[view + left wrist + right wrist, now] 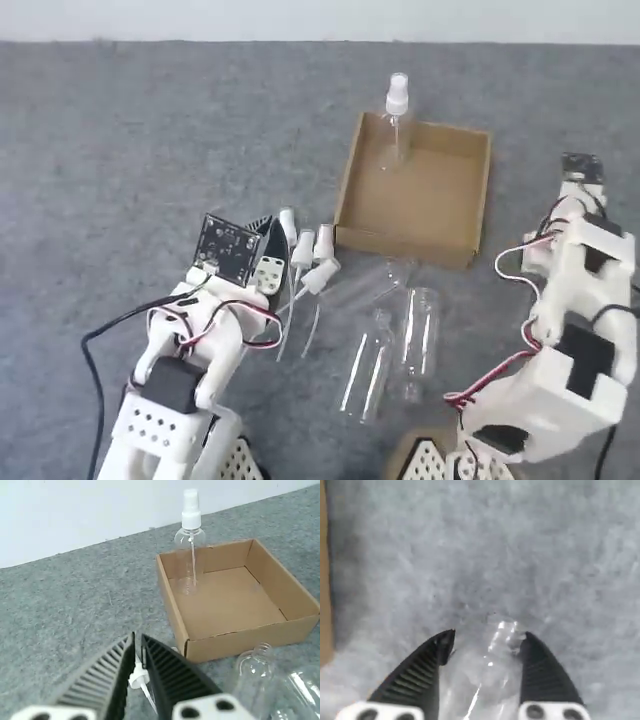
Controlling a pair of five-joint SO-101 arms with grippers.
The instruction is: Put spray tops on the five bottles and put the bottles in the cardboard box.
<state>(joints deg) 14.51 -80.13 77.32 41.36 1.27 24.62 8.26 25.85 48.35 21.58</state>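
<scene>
The left gripper (138, 637) is empty with its jaws closed, hovering over the grey carpet (150, 130) just left of the cardboard box (172, 600). A capped spray bottle (190, 535) is standing upright in the box's far left corner. The right gripper (487, 635) is closing on a clear bottle (485, 675) to the right of the box. Three uncapped bottles (365, 370) are lying on their sides near the box's near wall, with loose spray tops (322, 272) lying to their left.
</scene>
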